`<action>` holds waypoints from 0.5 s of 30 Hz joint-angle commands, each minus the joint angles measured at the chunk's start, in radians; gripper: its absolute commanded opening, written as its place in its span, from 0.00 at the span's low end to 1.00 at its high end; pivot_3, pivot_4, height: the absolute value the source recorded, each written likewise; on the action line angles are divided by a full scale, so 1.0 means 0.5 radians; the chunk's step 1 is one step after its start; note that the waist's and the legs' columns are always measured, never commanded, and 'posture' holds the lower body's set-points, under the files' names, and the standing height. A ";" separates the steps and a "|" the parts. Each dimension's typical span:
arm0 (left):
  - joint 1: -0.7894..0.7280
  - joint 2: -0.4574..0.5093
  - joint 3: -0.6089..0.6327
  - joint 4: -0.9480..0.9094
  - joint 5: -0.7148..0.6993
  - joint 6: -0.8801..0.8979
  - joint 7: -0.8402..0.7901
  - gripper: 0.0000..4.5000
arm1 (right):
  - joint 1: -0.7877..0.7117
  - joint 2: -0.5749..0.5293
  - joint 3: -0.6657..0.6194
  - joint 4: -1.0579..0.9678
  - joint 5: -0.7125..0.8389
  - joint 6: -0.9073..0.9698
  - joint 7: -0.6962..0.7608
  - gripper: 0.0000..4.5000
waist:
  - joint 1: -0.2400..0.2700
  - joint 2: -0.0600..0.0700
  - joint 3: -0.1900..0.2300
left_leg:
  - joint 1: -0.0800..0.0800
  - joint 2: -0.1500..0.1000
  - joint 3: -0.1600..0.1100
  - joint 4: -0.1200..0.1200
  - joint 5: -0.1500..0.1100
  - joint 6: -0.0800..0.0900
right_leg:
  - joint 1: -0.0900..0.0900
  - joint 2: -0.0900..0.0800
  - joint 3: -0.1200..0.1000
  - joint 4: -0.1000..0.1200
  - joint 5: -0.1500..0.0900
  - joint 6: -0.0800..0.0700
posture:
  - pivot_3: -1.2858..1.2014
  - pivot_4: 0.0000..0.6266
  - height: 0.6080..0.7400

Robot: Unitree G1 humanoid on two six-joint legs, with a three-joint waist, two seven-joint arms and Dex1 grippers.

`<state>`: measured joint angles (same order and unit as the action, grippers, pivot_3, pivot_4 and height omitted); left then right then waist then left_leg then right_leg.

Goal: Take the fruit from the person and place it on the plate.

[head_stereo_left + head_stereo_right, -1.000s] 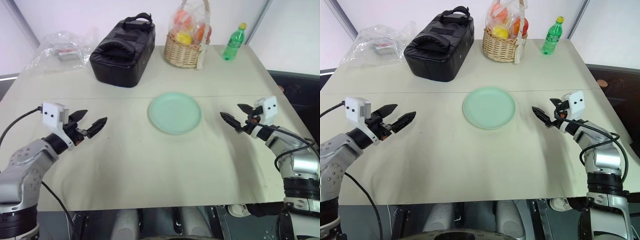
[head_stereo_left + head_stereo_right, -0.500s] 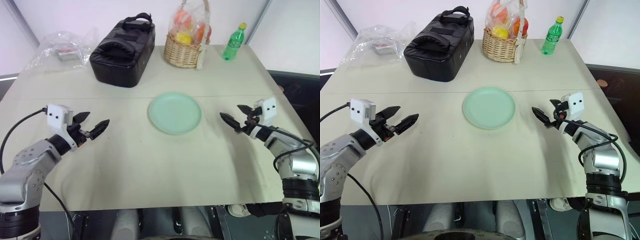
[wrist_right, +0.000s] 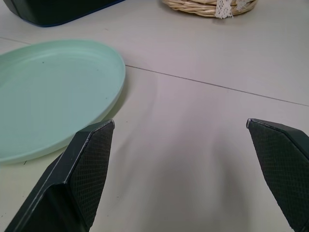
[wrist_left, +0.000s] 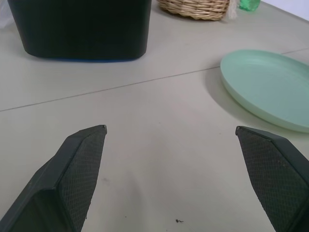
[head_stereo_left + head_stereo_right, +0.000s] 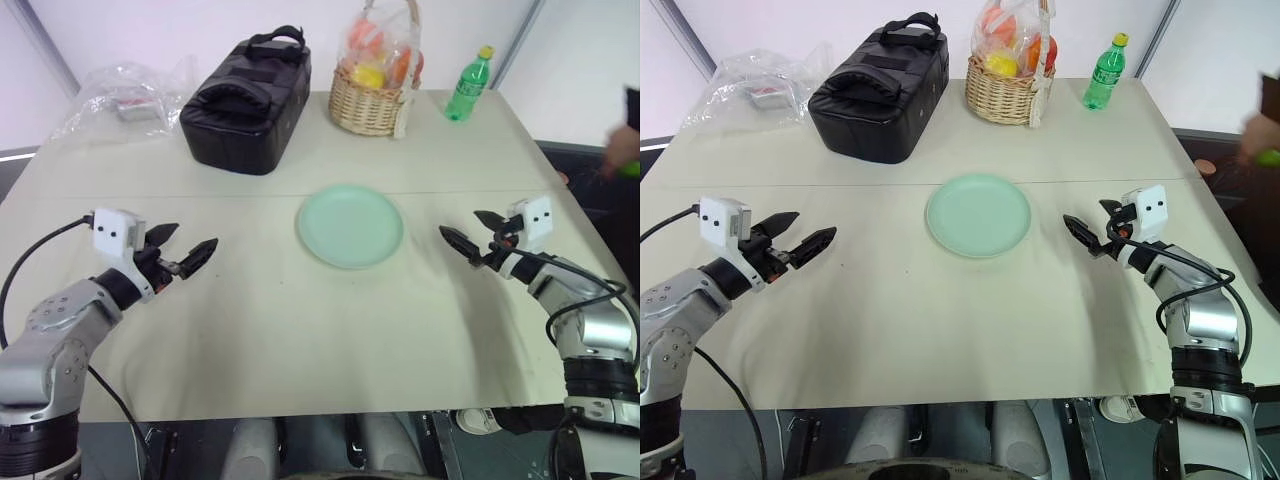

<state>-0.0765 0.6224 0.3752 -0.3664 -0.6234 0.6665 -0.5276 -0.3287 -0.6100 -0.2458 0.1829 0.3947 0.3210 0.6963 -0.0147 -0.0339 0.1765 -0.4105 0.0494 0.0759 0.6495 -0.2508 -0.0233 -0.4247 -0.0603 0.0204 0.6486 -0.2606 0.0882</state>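
Note:
At the right edge of the head views a person's hand (image 5: 622, 148) comes in, holding the fruit (image 5: 1269, 157), of which just a bright green sliver shows. The pale mint-green plate (image 5: 350, 226) lies bare in the middle of the table. My left gripper (image 5: 195, 236) hovers open over the table left of the plate, with nothing between its fingers (image 4: 82, 159). Right of the plate, my right gripper (image 5: 460, 222) is open and empty as well, pointing at the plate (image 3: 53, 92). The hand is beyond the right gripper, farther right and farther back.
Along the table's far side stand a black bag (image 5: 245, 90), a wicker basket (image 5: 372, 100) with wrapped yellow and orange fruits, and a green bottle (image 5: 467, 85). A clear plastic bag (image 5: 125, 95) lies at the far left corner. Bare tabletop surrounds the plate.
A person's hand with something green has come into view at the right edge. Both grippers have stayed where they were, open.

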 commanded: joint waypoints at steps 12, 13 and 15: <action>-0.077 0.031 0.057 -0.042 -0.013 -0.041 0.006 1.00 | -0.045 0.005 -0.023 -0.001 -0.011 -0.052 -0.003 1.00 | 0.000 0.000 0.000 | 0.000 0.000 0.000 0.000 0.000 0.000 | 0.000 0.000 0.000 0.000 0.000 0.000 | 0.52 0.24 1.00; -0.091 0.036 0.059 -0.042 -0.016 -0.037 0.008 1.00 | -0.046 0.007 -0.023 0.000 -0.013 -0.052 -0.005 1.00 | 0.000 0.000 0.000 | 0.000 0.000 0.000 0.000 0.000 0.000 | 0.000 0.000 0.000 0.000 0.000 0.000 | 0.52 0.24 1.00; -0.124 0.051 0.070 -0.053 -0.033 -0.027 0.006 1.00 | -0.044 0.010 -0.025 -0.003 -0.014 -0.050 -0.007 1.00 | 0.002 0.000 0.000 | 0.000 0.000 0.000 0.000 0.000 0.000 | 0.000 0.000 0.000 0.000 0.000 0.000 | 0.52 0.24 1.00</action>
<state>-0.1188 0.6290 0.3764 -0.3660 -0.6245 0.6646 -0.5224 -0.3310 -0.6059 -0.2444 0.1864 0.3859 0.3185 0.6944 -0.0138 -0.0339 0.1765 -0.4105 0.0494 0.0758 0.6496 -0.2508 -0.0233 -0.4246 -0.0603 0.0204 0.6487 -0.2606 0.0883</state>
